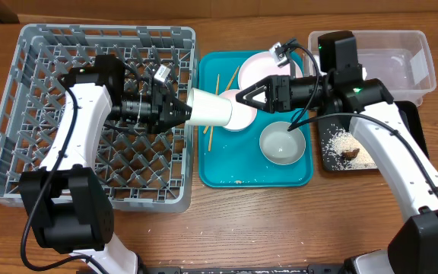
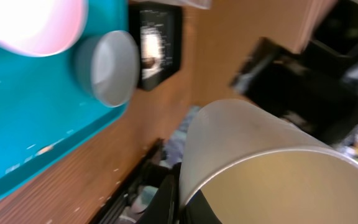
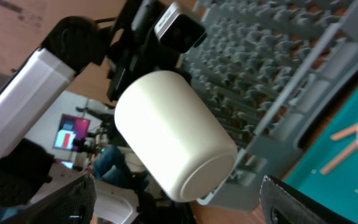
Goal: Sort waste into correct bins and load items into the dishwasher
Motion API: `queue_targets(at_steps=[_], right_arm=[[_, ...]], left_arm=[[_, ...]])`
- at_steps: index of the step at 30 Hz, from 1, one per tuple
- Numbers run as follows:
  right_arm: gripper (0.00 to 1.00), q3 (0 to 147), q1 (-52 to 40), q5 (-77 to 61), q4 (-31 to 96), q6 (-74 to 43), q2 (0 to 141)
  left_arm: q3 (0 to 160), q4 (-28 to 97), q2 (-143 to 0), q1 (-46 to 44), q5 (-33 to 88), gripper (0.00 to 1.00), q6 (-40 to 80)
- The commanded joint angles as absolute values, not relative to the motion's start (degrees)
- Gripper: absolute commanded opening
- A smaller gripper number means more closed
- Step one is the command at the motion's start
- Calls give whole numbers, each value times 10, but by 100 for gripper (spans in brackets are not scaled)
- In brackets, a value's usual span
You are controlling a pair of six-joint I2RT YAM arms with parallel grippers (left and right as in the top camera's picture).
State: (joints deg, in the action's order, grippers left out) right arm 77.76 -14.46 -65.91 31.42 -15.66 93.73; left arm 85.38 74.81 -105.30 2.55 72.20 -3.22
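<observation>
The left arm stretches toward 3 o'clock over the grey lattice rack. The left gripper pinches the rim of a smooth white cup, held on its side above the rack's edge. The right arm points toward 9 o'clock, the right gripper spread wide just beside the cup's base. On the teal tray, a round bowl lies nearest, and a pale plate lies farther, at 12 o'clock.

From where I stand the left arm and the right arm look built alike, each with smooth white shells over chunky black joints, thin black cables looping near the wrists, black angular fingers, and a small green light glowing on the right one.
</observation>
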Motion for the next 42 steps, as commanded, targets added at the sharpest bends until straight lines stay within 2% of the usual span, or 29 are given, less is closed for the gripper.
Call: queue_targets(at_steps=[1, 17, 20, 23, 30, 33, 35, 38, 42], right_arm=[[86, 771, -159, -706, 302, -152, 952], [86, 771, -148, -693, 296, -152, 953], [89, 771, -146, -688, 301, -152, 953], [89, 771, -137, -687, 307, -152, 953], [89, 771, -130, -634, 317, -152, 953], [90, 771, -131, -615, 327, -153, 953], [91, 771, -138, -615, 326, -152, 953], [91, 771, -142, -615, 326, -152, 953], [91, 771, -144, -615, 326, -152, 953]], left_arm=[[864, 750, -1048, 21, 802, 4, -74], [864, 748, -1048, 22, 803, 4, -73], [864, 758, -1048, 28, 644, 4, -39], [865, 778, -1044, 41, 557, 4, -39], [870, 767, -1012, 48, 532, 4, -41], [870, 762, -1012, 30, 592, 4, -50], [870, 740, -1012, 19, 689, 4, -54], [870, 729, -1012, 16, 761, 4, -53], [869, 733, -1012, 13, 796, 4, -53]])
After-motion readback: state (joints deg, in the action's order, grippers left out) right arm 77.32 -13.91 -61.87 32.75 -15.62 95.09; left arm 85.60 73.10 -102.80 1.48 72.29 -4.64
